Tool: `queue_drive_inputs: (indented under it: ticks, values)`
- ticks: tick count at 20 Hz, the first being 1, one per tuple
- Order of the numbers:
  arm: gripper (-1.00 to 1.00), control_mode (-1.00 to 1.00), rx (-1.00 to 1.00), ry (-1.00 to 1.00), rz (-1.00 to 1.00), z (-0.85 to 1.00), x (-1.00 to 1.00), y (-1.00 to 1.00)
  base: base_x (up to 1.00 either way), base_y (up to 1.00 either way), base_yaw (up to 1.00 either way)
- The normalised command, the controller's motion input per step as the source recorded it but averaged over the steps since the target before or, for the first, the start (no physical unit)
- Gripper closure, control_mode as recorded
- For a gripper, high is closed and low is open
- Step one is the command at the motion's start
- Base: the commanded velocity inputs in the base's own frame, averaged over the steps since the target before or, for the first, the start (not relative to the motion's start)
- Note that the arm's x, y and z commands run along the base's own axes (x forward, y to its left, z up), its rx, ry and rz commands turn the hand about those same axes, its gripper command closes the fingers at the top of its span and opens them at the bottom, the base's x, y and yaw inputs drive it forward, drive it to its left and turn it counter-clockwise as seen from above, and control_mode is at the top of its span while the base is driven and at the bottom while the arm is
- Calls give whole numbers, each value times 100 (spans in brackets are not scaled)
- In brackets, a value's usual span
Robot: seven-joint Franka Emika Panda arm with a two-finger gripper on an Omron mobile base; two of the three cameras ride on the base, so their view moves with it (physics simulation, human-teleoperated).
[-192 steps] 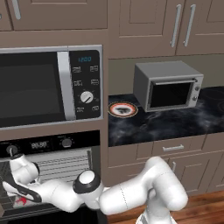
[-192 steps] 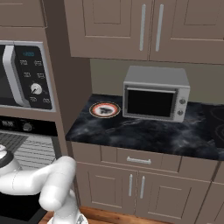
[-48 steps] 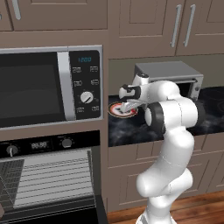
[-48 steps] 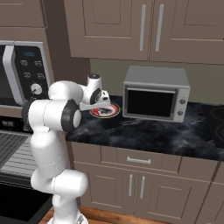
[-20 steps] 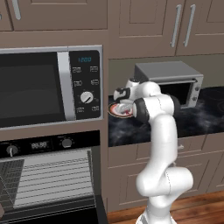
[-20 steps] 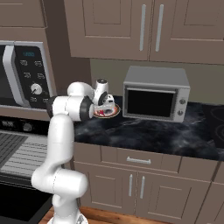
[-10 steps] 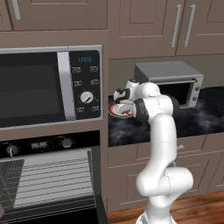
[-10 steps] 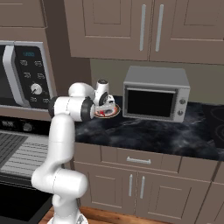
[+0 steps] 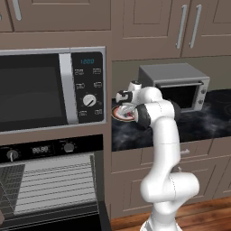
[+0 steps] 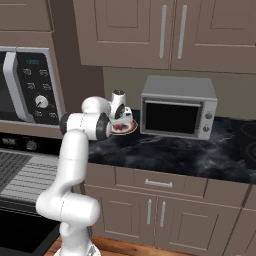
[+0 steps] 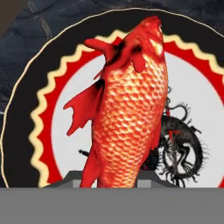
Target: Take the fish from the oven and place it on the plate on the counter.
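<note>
One small red fish rises straight ahead of the jaws, its tail end dropping between them, so they seem clamped on that end, though the fingertips are hidden and I cannot tell for sure; it looks light, stiff and scaly-slick, best held across the narrow body near the tail. To the gripper's left the microwave wall stands close; below the jaws lies the plate on the counter, to their right the toaster oven with open counter in front
</note>
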Motion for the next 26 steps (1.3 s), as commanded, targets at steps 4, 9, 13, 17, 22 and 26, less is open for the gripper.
queue_drive_inputs:
  ticks: [4, 9, 13, 17, 22, 26]
  values:
    - [-100, -100, 0, 0, 0, 0, 1, 0, 0, 0, 0]
    - [-100, -100, 0, 0, 0, 0, 0, 0, 0, 0, 0]
    - [-100, -100, 0, 0, 0, 0, 0, 0, 0, 0, 0]
    - [-100, -100, 0, 0, 0, 1, -13, 0, 0, 0, 0]
    - [-100, -100, 0, 0, 0, 20, -89, -1, 0, 0, 0]
    - [-100, -100, 1, -3, 0, 34, -100, -16, 0, 0, 0]
